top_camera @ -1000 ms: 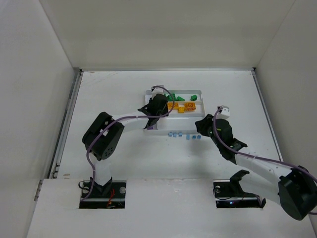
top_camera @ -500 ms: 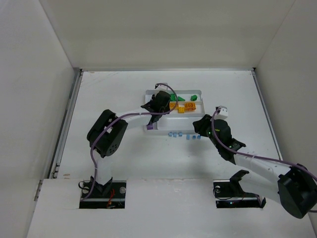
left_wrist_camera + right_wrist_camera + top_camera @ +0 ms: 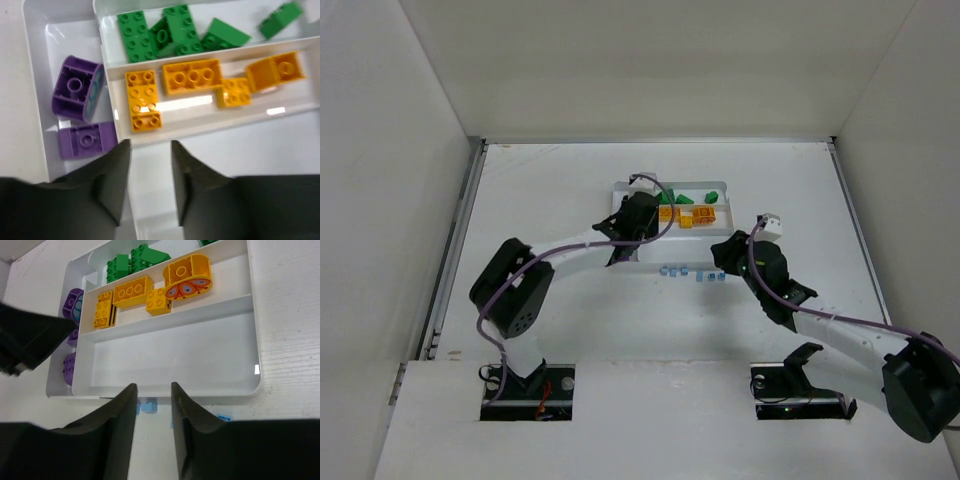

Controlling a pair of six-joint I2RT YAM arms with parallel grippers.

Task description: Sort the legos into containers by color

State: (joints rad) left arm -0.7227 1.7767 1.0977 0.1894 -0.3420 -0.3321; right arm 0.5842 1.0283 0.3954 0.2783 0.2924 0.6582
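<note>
Elbow of left arm lower, left pincer still above tray

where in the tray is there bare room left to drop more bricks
The near long section is bare end to end, between the divider beside the yellow-orange bricks and the near wall of the tray. Crowded: the far section with the green bricks, and the narrow side section, mostly taken by the purple bricks. The light-blue bricks line the table outside that wall.
</note>
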